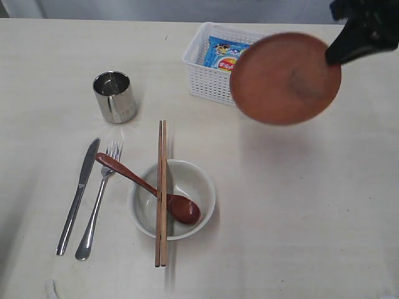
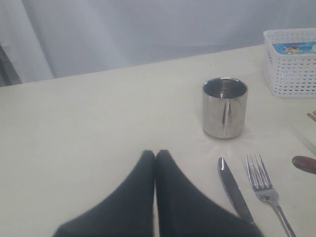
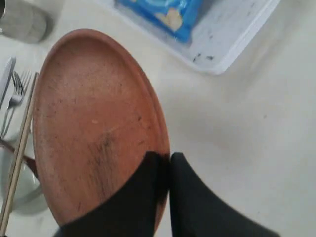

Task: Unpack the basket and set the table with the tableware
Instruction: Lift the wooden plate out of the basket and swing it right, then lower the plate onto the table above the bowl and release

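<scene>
Pale cream table (image 1: 299,205) with faint grain lies beneath the round plate (image 1: 283,78), matte reddish-brown with dark scuffs, held tilted in the air at two o'clock from the white bowl (image 1: 196,180) and just beside the white lattice basket (image 1: 206,81). The right gripper (image 3: 165,159) pinches the plate's rim at its two o'clock edge. The left gripper (image 2: 155,154) is closed on nothing, well back from the steel cup (image 2: 224,106).

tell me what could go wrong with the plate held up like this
1. The right gripper pinches the plate only at its rim, clear of the table; the plate could pivot or slip out.
2. The chopsticks lie loose across the bowl, with the spoon leaning in it; setting the plate down too close could knock them off.
3. The plate hangs near the basket; a low swing might clip its wall.
</scene>
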You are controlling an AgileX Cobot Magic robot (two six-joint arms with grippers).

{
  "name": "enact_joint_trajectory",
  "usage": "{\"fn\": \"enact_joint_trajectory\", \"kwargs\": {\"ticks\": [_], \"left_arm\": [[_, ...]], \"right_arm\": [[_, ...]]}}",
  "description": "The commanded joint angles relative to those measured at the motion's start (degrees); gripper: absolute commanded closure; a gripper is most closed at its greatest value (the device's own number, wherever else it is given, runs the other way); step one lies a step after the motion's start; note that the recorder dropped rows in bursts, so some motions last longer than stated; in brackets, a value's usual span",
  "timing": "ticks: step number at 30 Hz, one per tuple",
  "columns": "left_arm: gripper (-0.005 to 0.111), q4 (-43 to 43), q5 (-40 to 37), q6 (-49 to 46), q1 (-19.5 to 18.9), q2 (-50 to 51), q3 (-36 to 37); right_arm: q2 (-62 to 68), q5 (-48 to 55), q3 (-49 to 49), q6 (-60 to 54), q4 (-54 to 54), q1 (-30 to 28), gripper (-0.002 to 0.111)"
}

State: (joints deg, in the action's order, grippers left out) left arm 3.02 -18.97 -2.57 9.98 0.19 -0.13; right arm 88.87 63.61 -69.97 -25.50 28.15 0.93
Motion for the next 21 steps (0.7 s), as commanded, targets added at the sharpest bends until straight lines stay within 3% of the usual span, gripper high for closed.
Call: {"fn": "enact_joint_trajectory", "kwargs": {"ticks": [1, 7, 10, 21], "left_arm": [[0.107, -0.08, 0.37, 0.02, -0.14, -0.19, 0.13], [0.107, -0.08, 0.37, 0.02, -0.14, -0.19, 0.13], [0.107, -0.08, 0.37, 0.02, -0.14, -0.19, 0.13], [0.107, -0.08, 0.37, 0.02, -0.14, -0.19, 0.13]], "right_arm": [[-2.21, -7.17, 9.49, -1.10, 1.50, 0.55, 0.109], [-2.47, -25.45, 21.96, 2.36, 1.87, 0.55, 0.109], [-2.34, -32.40, 24.44, 2.72, 7.45, 0.64, 0.109], [8.35, -44.03, 24.68, 2.83, 20.86, 14.31, 0.109]]}}
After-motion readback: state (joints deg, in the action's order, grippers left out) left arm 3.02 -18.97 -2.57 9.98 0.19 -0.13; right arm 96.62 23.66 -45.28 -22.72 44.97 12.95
